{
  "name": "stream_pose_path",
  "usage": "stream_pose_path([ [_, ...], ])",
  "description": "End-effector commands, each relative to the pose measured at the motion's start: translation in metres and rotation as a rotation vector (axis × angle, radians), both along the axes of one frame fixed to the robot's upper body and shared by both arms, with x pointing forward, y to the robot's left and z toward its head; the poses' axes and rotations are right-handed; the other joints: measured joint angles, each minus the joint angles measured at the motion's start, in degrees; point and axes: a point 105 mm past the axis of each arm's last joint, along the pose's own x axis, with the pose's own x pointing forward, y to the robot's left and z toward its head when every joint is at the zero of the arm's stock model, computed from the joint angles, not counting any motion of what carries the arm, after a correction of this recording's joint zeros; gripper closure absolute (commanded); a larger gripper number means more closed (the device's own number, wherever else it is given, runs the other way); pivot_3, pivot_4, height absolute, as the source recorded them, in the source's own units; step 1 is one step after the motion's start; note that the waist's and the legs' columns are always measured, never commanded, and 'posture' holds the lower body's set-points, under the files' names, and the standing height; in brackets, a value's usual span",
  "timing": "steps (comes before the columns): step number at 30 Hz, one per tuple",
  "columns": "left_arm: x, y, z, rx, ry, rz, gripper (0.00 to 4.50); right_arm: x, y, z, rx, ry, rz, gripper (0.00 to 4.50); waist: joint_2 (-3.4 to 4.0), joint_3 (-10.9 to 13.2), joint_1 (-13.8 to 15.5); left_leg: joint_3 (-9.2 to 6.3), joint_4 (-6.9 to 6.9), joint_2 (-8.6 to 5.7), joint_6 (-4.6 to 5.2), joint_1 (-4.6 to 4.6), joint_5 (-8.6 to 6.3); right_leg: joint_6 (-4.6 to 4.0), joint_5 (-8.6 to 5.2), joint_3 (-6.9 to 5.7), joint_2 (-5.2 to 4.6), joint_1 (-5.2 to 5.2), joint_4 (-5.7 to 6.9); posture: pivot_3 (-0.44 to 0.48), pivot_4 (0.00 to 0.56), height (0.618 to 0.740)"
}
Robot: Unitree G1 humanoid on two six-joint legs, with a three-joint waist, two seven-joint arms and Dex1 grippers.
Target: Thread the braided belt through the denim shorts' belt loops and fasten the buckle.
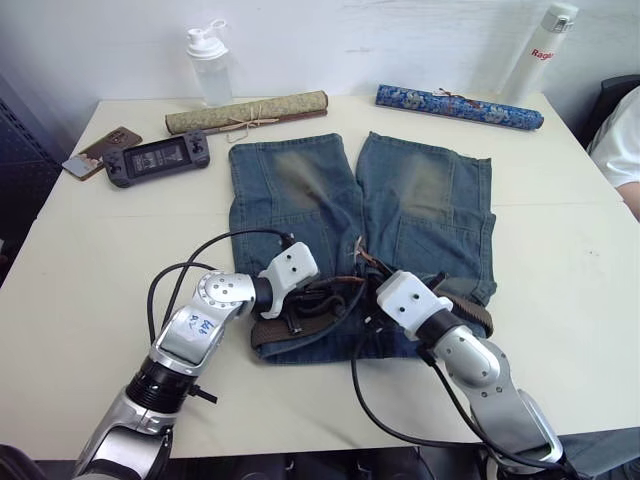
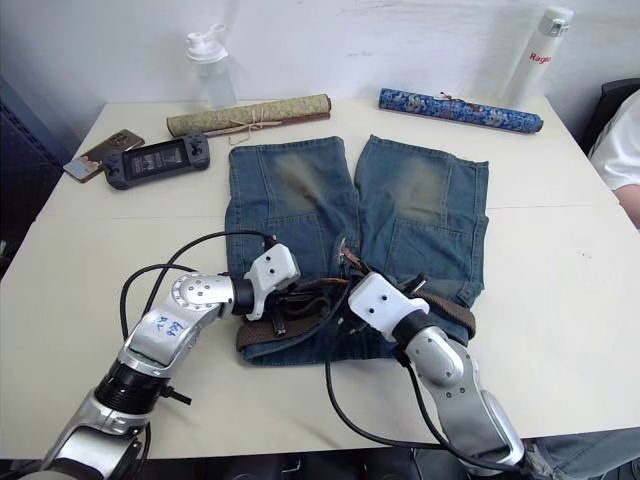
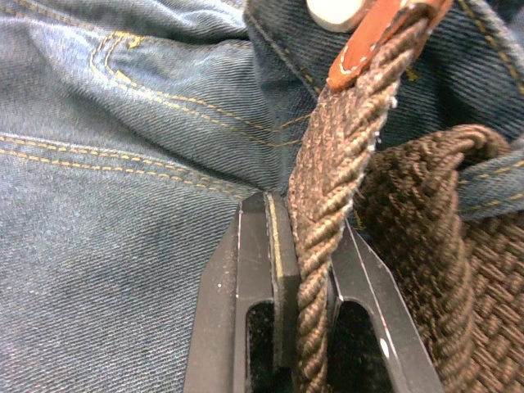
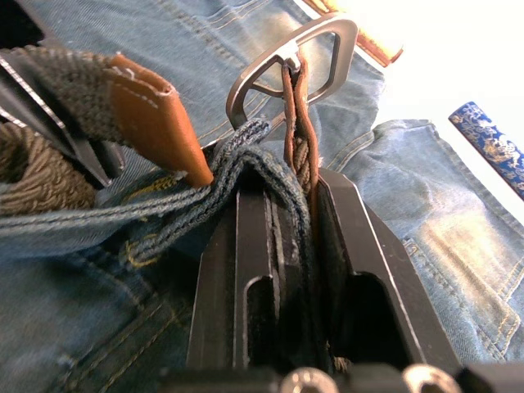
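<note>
The denim shorts [image 1: 300,190] lie flat mid-table with the waistband toward me. The braided belt [image 1: 300,325] runs along that waistband. My left gripper [image 3: 307,246] is shut on the belt's strap a little behind its tan leather tip [image 3: 372,41]. My right gripper [image 4: 299,188] is shut on the belt's other end just below the silver buckle [image 4: 323,31], which stands up past the fingertips. A denim belt loop [image 4: 246,155] is bunched against the right fingers. The tan tip [image 4: 155,115] sits close beside the buckle. Both grippers meet over the middle of the waistband [image 1: 345,295].
Beyond the shorts lie a tan scroll [image 1: 247,112] and a blue scroll [image 1: 460,107]. A shaker bottle [image 1: 210,65] and a white bottle [image 1: 540,50] stand at the back. A game console [image 1: 158,158] and phone [image 1: 100,150] lie far left. A person's sleeve [image 1: 620,140] is at the right edge.
</note>
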Motion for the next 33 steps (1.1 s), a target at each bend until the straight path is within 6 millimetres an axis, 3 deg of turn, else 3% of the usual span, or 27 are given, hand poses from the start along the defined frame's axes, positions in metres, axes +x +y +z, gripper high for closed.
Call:
stream_pose_path([
  [1,0.01,0.005,0.016,-0.015,-0.055,0.043,4.5,-0.008,0.005,0.009,0.001,-0.045,0.054,4.48,0.0,0.0,0.0,0.0,0.0,0.0,0.0,0.0,0.0,0.0,0.0,0.0,0.0,0.0,0.0,0.0,0.15,0.717],
  [24,0.021,0.012,0.02,-0.057,-0.057,0.133,4.5,-0.018,0.005,-0.005,-0.049,0.003,0.122,4.48,-0.01,0.0,0.0,0.0,0.02,0.0,0.0,0.01,0.0,0.01,0.0,-0.01,0.01,0.0,0.03,0.0,0.15,0.717],
  [33,0.001,-0.011,0.017,-0.106,-0.046,0.059,4.5,-0.014,0.002,-0.007,-0.004,0.048,0.08,4.48,-0.01,0.0,0.0,0.0,0.03,0.0,0.0,0.01,0.0,0.01,0.0,0.0,0.0,0.01,0.03,0.0,0.15,0.717],
])
